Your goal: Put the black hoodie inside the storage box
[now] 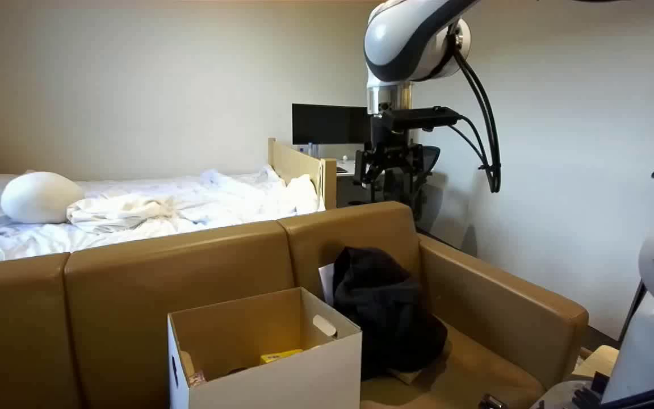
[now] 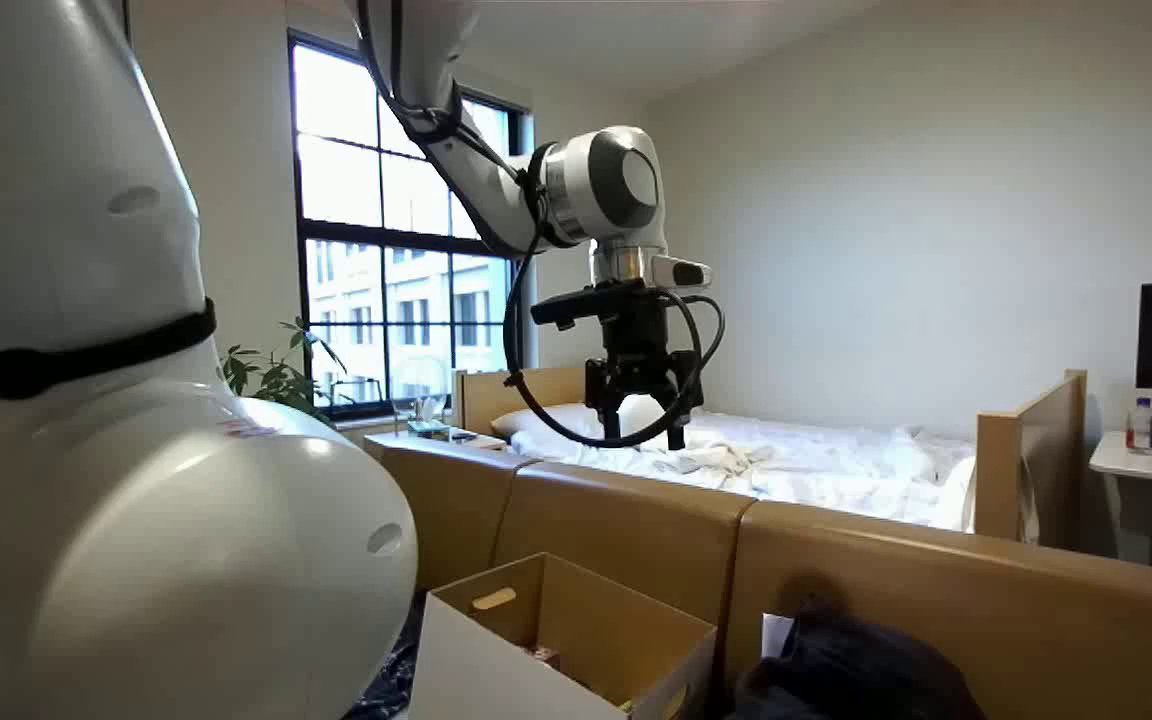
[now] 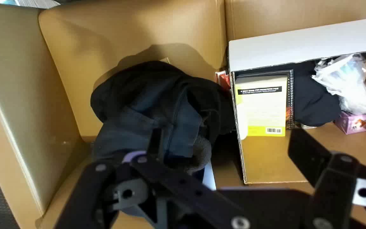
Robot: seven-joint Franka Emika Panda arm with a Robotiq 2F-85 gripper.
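In an exterior view, a rumpled black fabric hoodie (image 1: 386,312) lies right of a rectangular white cardboard box (image 1: 304,378) whose base is cut off. In the wrist view, the wide-gaping, empty black pincer (image 3: 226,140) partly hides the hoodie.

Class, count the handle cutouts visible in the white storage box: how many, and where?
2: one cutout at the end of the storage box nearest the black hoodie, another cutout at the opposite end. Others may sit out of view.
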